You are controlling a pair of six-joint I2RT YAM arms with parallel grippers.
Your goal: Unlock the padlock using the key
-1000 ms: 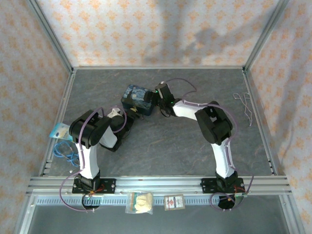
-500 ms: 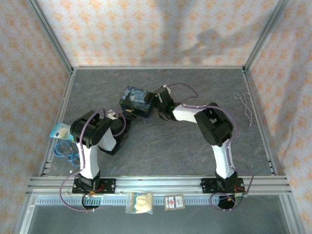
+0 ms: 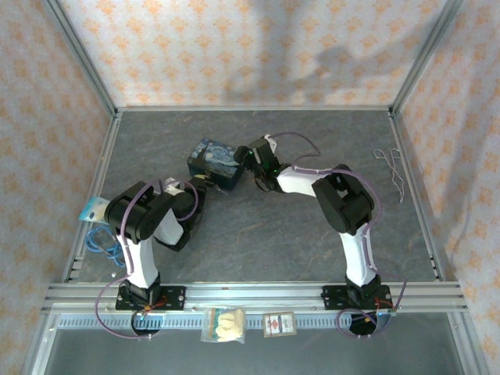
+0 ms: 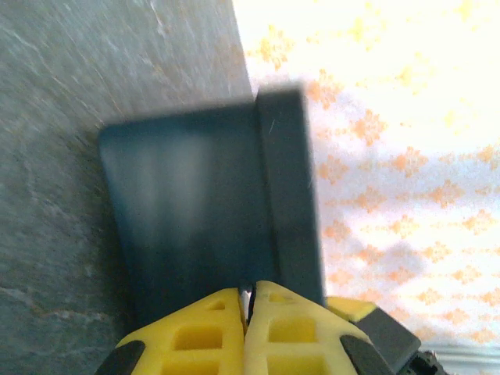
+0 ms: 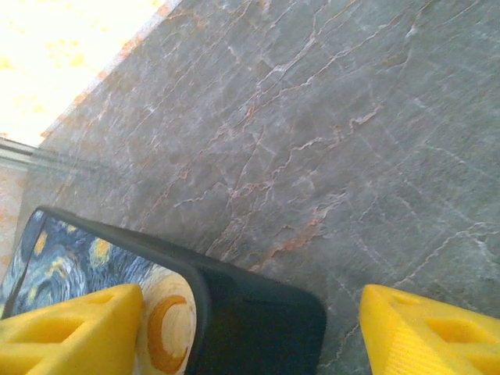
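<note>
Left fingers (image 4: 205, 336) pinch a thin sliver I take for the key (image 4: 249, 295), while my right fingers (image 5: 70, 328) sit apart astride the painted box (image 3: 212, 160), which has slid leftward, so the padlock, hidden from me, needs fresh aim.

a dark blue box with a swirly blue print (image 3: 212, 162) touched with yellow sits mid-table on the grey marbled table (image 3: 258, 234), with thin bent wire loops (image 3: 393, 166) far off at the right edge. at the left edge lie a pale blue packet (image 3: 95, 209) and a blue cable coil (image 3: 101, 242); a clear bag (image 3: 223, 324) and a small card (image 3: 279, 324) rest at the near rail.
</note>
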